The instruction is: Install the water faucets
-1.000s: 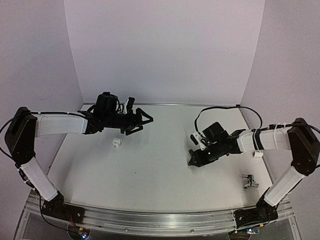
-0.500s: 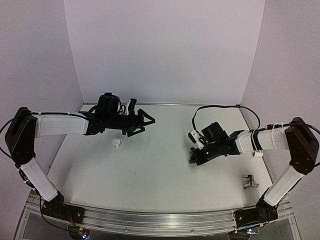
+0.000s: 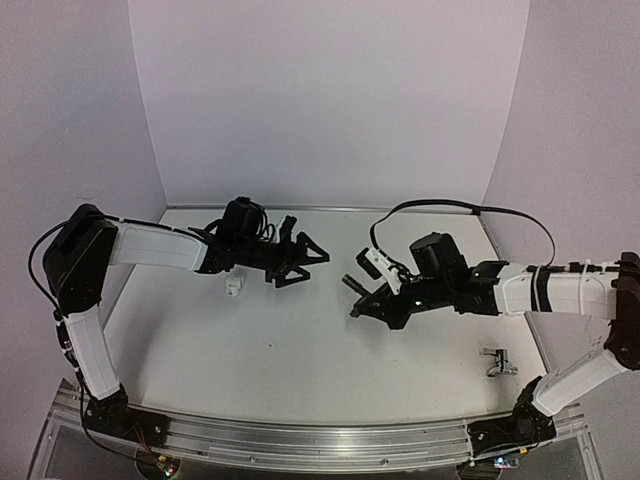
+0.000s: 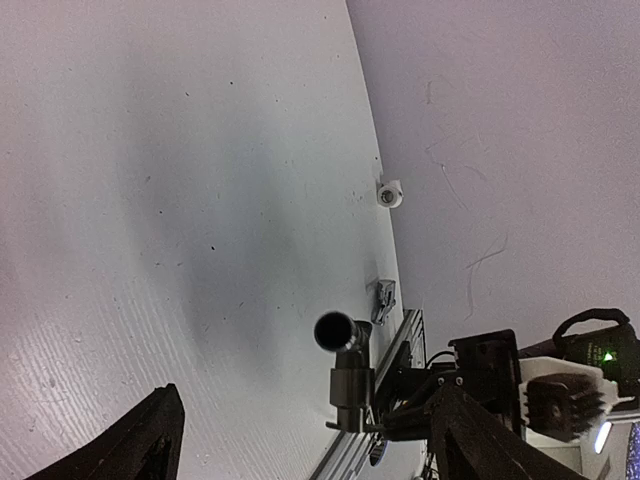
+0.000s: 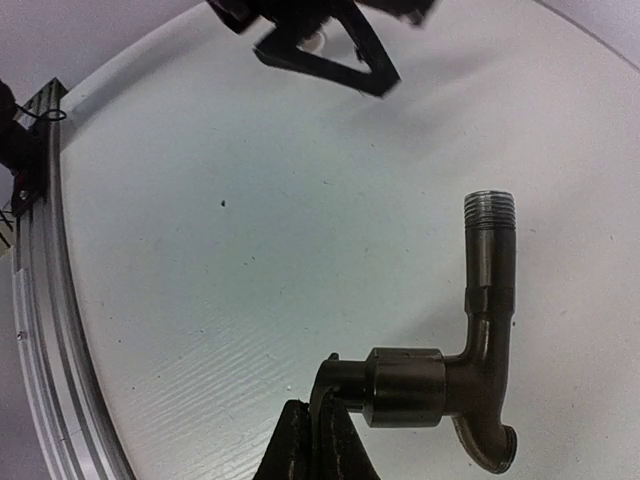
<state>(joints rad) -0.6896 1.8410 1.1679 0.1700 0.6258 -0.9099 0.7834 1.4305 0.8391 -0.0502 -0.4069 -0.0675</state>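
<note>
Above the white table (image 3: 300,390), the dark faucet (image 5: 487,330) has been clamped in the right gripper (image 3: 365,303) and carried toward the wide-spread, empty left gripper (image 3: 305,265), so a handover is judged near, while the silver faucet (image 3: 497,362) is left lying by the right edge.

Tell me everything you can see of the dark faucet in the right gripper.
The dark faucet is dull grey-black metal, with a threaded inlet, an elbow body, a short curved spout and a collared stem. The right gripper is shut on that stem and holds the faucet clear of the table. Nothing else touches it.
</note>
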